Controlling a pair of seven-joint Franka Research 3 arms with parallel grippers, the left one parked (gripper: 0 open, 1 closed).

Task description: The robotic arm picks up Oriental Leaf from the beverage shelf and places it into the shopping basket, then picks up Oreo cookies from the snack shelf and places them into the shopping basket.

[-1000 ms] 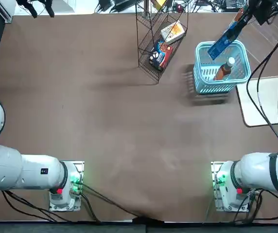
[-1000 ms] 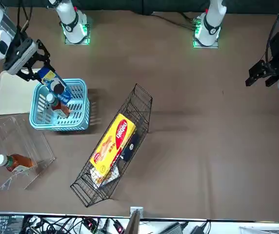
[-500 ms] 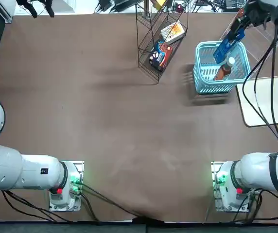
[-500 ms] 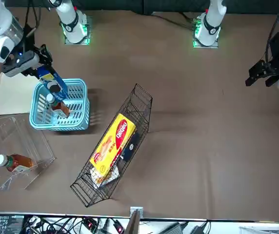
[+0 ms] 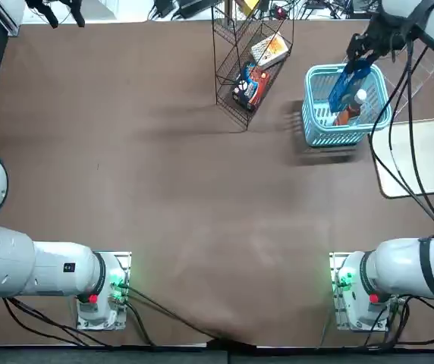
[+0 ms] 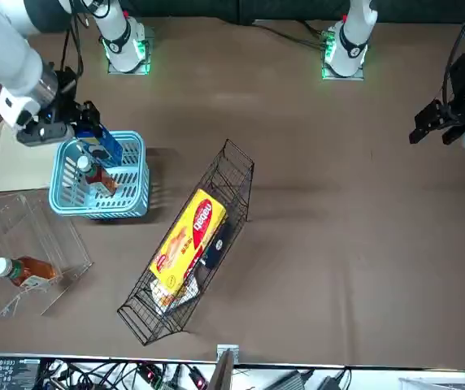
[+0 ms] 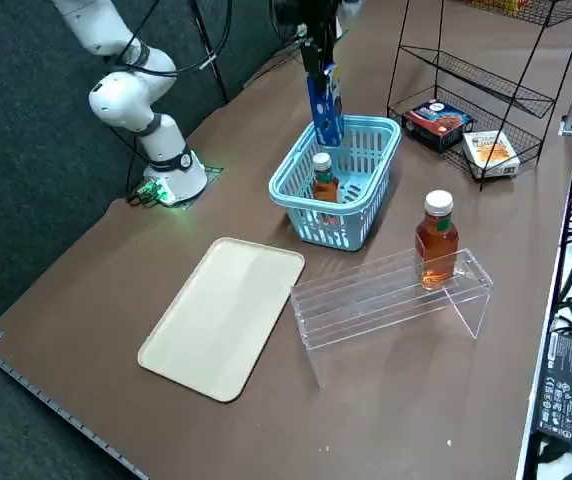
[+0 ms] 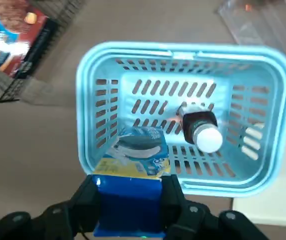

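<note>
Right pincer [image 8: 133,187] — Oreo cookies [image 8: 130,155] inside basket's rim [image 8: 183,47].

From overhead, on the counter [image 5: 164,189], the snack shelf [image 7: 481,75] lies at the shopping basket's [image 5: 310,114] ten o'clock, the beverage shelf [image 7: 366,301] at two, a tray [image 5: 422,159] at four. Oriental Leaf [image 7: 324,182] lies inside the basket, below the right claw [image 8: 131,187].

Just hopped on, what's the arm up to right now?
The right gripper has the blue Oreo box between its jaws and is holding it over the turquoise shopping basket, not yet let go. One tea bottle is already in the basket, and another bottle stands on the clear shelf. Releasing the box looks like the likely next step.
</note>
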